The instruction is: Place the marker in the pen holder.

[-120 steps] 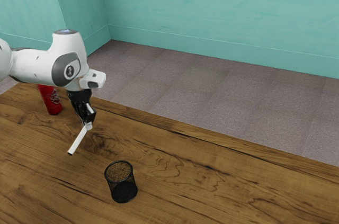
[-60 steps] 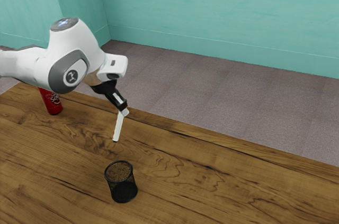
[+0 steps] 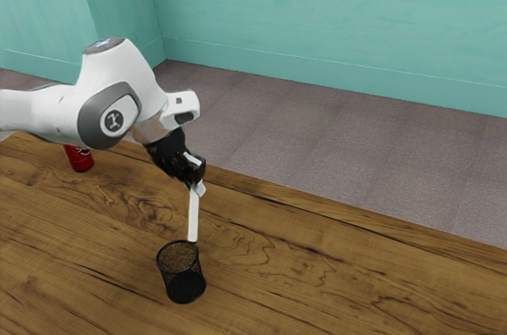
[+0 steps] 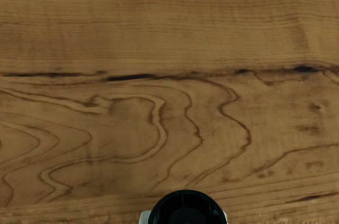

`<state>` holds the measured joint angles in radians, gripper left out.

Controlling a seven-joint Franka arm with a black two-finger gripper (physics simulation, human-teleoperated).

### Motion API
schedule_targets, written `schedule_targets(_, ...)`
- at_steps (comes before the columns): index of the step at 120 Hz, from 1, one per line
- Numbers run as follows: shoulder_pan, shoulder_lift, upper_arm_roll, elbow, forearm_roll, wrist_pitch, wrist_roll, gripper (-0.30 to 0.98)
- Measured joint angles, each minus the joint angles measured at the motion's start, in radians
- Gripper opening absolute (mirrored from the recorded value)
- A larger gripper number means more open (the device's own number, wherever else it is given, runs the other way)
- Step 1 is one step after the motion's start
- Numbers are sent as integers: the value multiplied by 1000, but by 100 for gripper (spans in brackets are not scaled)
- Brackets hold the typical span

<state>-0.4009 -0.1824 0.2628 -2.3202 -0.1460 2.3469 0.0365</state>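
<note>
At the exterior view's left, the white arm (image 3: 119,105) with grey trim comes in over the wooden surface (image 3: 356,287), which is brown with dark streaks and swirling grain. Under the arm, near the surface's far edge, stands a red can (image 3: 80,161) with white lettering, its upper part hidden by the arm. Farther to the right and nearer the camera, the pen holder (image 3: 184,283) stands upright on the surface, a round black mesh cup with a dark lower part and brown showing through the mesh above. Just to the right of the middle of its rim comes the marker (image 3: 193,216), white and slim, hanging nearly upright with its lower end tipped slightly to the exterior view's left. That dark lower end is right by the far side of the rim; whether it touches the rim, or is over the opening or behind it, I cannot tell. Above it the black claw (image 3: 197,182) slants down to the right, clamped on the marker's upper end. Beyond the surface, the grey floor (image 3: 317,129) runs off to the right, below 2 teal walls (image 3: 317,10) that meet in a corner. In the wrist view, the surface's grain lies below the claw, and a round black shape (image 4: 186,208) sits at the lower edge between 2 pale bits.
</note>
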Motion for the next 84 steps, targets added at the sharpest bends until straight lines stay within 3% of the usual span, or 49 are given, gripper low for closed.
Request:
schedule_targets(36, 1, -71, -5, -68, 8, -45, -108, -10)
schedule_targets(67, 0, -49, -6, -74, 138, 4, -146, -10)
schedule_targets(84, -13, -26, -9, -80, 175, 48, -160, -10)
